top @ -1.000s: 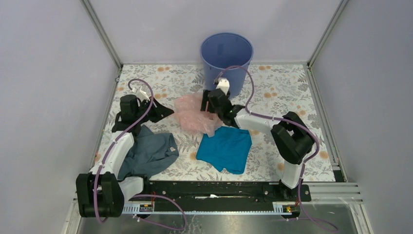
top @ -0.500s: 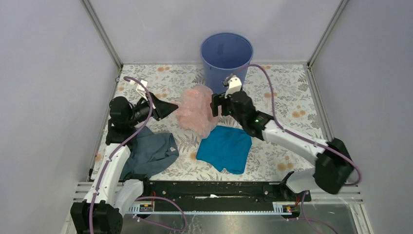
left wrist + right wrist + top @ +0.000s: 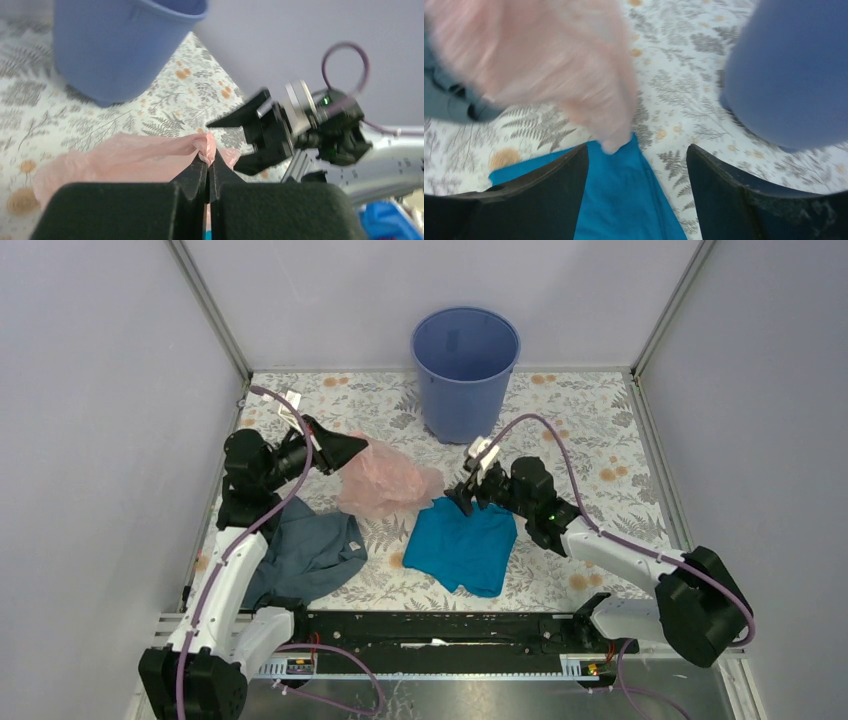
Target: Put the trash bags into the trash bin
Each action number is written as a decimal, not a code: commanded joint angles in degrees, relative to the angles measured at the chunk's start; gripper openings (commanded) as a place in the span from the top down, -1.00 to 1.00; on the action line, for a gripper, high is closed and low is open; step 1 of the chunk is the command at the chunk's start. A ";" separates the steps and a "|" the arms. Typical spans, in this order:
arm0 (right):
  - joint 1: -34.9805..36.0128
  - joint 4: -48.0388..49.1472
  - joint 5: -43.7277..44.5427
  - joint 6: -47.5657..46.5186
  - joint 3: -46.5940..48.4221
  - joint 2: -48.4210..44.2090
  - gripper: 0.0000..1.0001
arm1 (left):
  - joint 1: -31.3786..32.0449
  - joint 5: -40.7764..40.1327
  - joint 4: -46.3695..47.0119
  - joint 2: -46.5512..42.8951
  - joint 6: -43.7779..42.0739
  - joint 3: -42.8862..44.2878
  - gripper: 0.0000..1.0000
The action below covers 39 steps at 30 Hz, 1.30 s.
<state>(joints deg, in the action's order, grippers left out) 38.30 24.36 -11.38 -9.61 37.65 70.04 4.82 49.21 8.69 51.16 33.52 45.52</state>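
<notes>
**Floral table (image 3: 600, 420), one bin**

We count one blue trash bin (image 3: 465, 370) at the far edge, one grey cloth (image 3: 305, 555), one teal cloth (image 3: 465, 545) and one pink trash bag (image 3: 385, 485) outside the bin. The left gripper (image 3: 345, 448) pinches the bag; the right gripper (image 3: 462, 495) gapes beside it.

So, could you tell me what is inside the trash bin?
In the trash bin only its bare blue inner wall shows, no bag; its near wall hides the bottom. The pink trash bag is outside.

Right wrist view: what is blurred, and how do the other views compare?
Right wrist: the pink bag is smeared by motion blur, while the teal cloth and trash bin look crisper. Left wrist: the left gripper close to the lens is soft. Top external: even light, sharp, no glare.
</notes>
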 commanded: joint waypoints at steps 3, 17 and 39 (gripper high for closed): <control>0.94 18.24 -22.61 -12.63 -5.94 3.45 -0.30 | 0.01 -12.26 -2.84 4.24 12.58 -0.41 1.00; 1.09 27.90 -27.00 -19.08 0.67 16.86 -0.51 | -0.07 -13.66 -5.36 7.70 18.35 2.20 1.00; 1.86 47.53 -14.90 -18.84 10.60 42.10 -0.11 | -0.07 -13.74 -3.99 11.63 27.43 2.60 1.00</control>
<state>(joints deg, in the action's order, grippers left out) 39.31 67.29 -30.00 -24.86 43.29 108.75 4.82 35.90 0.14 61.34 55.48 47.64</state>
